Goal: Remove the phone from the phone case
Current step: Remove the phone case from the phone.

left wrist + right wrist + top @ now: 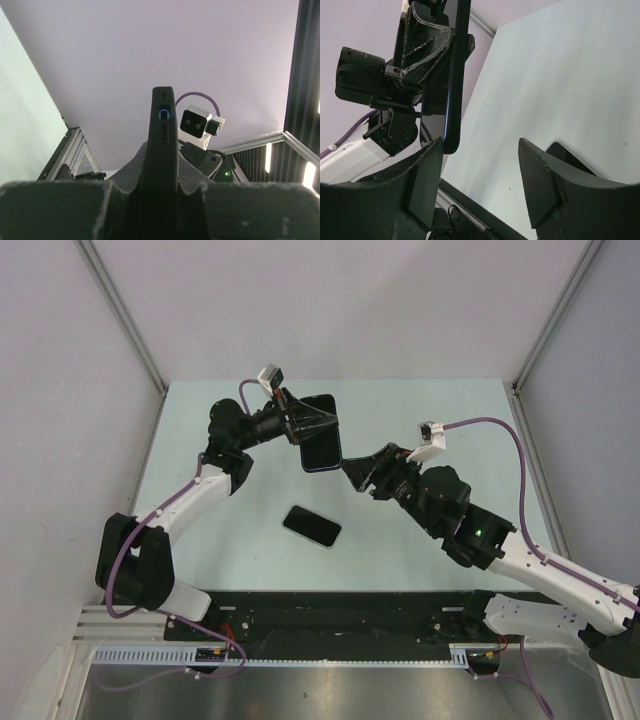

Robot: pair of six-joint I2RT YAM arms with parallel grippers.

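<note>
My left gripper (312,426) is shut on the black phone case (320,435) with a blue rim and holds it flat above the table's far middle. In the left wrist view the case (162,130) shows edge-on between my fingers (127,172). A black phone (311,526) with a pale rim lies flat on the table, apart from the case. My right gripper (352,472) is open and empty just right of the case's near end. In the right wrist view the case (451,75) hangs above my left finger (427,175), and the phone's corner (570,159) shows behind my right finger.
The pale green table (440,410) is walled by grey panels at the back and both sides. A black rail (340,605) runs along the near edge by the arm bases.
</note>
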